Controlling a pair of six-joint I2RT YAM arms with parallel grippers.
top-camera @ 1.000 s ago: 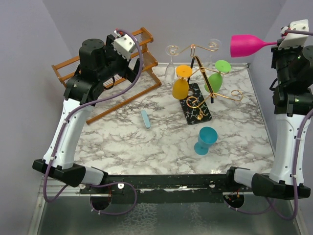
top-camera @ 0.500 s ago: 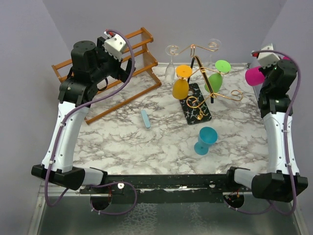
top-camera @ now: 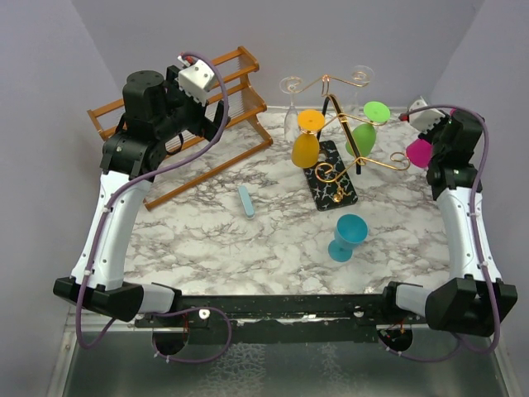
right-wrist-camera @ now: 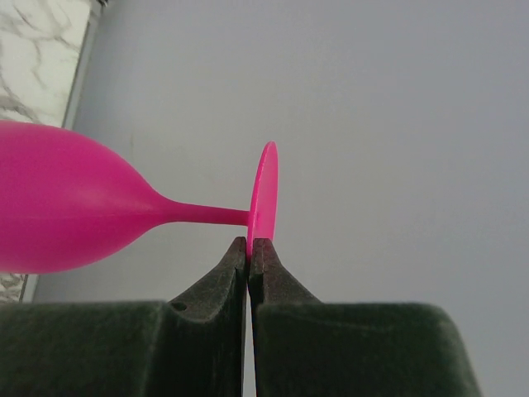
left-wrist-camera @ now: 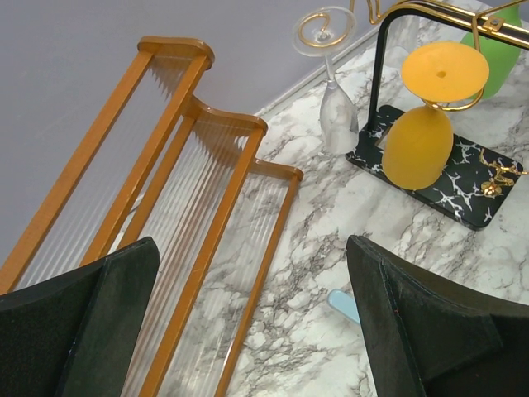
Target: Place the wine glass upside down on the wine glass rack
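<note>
My right gripper (right-wrist-camera: 249,248) pinches the pink wine glass (right-wrist-camera: 66,211) by its foot, stem crosswise, bowl toward the marble table (top-camera: 248,240); left gripper (left-wrist-camera: 252,277) gapes; grey wall (right-wrist-camera: 397,124) behind.

No text, label, brand, number or sign is readable on anything.

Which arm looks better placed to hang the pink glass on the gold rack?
Right. The right gripper is shut on the foot of the pink glass, held upside down close beside the gold rack. The left gripper hangs open and empty over the wooden shelf, farther away.
</note>
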